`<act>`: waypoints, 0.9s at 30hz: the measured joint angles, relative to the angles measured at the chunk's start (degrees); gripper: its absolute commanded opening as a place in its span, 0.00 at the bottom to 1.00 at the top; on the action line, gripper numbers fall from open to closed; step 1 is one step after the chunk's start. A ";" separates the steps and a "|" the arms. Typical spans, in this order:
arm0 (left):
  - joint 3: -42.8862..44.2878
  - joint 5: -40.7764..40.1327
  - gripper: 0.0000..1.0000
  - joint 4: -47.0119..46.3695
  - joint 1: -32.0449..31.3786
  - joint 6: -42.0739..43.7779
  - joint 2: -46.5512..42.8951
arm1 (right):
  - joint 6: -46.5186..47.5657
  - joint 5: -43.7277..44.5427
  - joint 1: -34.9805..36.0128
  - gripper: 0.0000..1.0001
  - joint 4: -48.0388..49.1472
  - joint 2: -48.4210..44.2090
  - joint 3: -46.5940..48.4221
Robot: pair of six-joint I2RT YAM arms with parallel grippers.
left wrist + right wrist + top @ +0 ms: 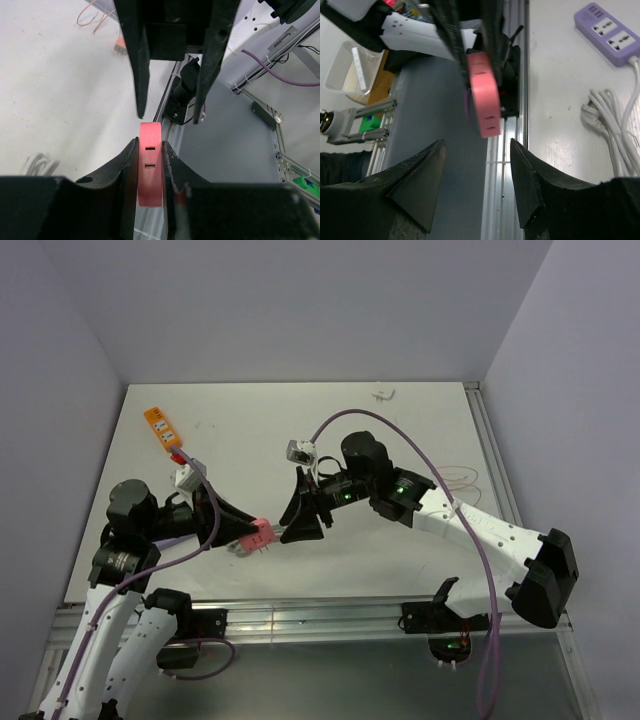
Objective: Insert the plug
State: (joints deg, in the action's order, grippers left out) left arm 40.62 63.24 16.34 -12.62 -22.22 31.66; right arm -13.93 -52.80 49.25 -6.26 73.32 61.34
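The plug [150, 165] is a flat salmon-pink block with two small slots in its narrow edge. My left gripper [150, 142] is shut on its flat faces and holds it above the table near the front edge. In the top view the plug [263, 533] sticks out of the left gripper [252, 532] towards the right gripper [300, 518]. The right gripper [476, 142] is open and empty, with the plug [485, 95] just beyond its fingertips. Its two fingers [140, 60] hang open just past the plug in the left wrist view. No cord shows on the plug.
A lilac power strip [612, 32] with a coiled white cord [615, 125] lies on the table. An orange power strip [160, 425] lies at the back left. A small salmon piece [119, 47] with a thin pink cord [460, 478] lies at the right. A metal rail [320, 615] runs along the front edge.
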 measured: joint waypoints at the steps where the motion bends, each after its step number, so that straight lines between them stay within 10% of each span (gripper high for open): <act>1: -0.20 0.17 0.00 -0.07 0.00 -0.11 0.13 | -0.11 -0.90 0.00 0.61 0.28 -0.37 0.00; 14: -1.49 1.66 0.00 -3.91 -0.07 -2.73 0.04 | -2.56 -3.82 3.45 0.46 2.21 6.78 2.93; 19: -1.73 2.27 0.01 -4.44 -0.20 -3.67 0.04 | -4.28 -4.28 4.07 0.00 3.78 7.93 3.17; 22: -1.66 1.16 0.21 -4.44 -0.07 -4.15 -0.11 | -5.51 -4.04 4.00 0.00 4.66 7.91 2.97; 25: -1.70 -1.77 0.88 -4.72 -0.11 -4.07 -1.25 | -9.05 -2.58 3.96 0.00 8.94 7.48 0.87; 27: -2.10 -5.53 0.99 -5.46 -0.28 -5.03 -3.43 | -12.13 -0.17 4.22 0.00 12.11 6.62 -1.29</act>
State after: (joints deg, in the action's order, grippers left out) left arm 38.52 57.71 10.87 -12.91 -27.24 28.23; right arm -26.06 -52.97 53.47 5.85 79.94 60.05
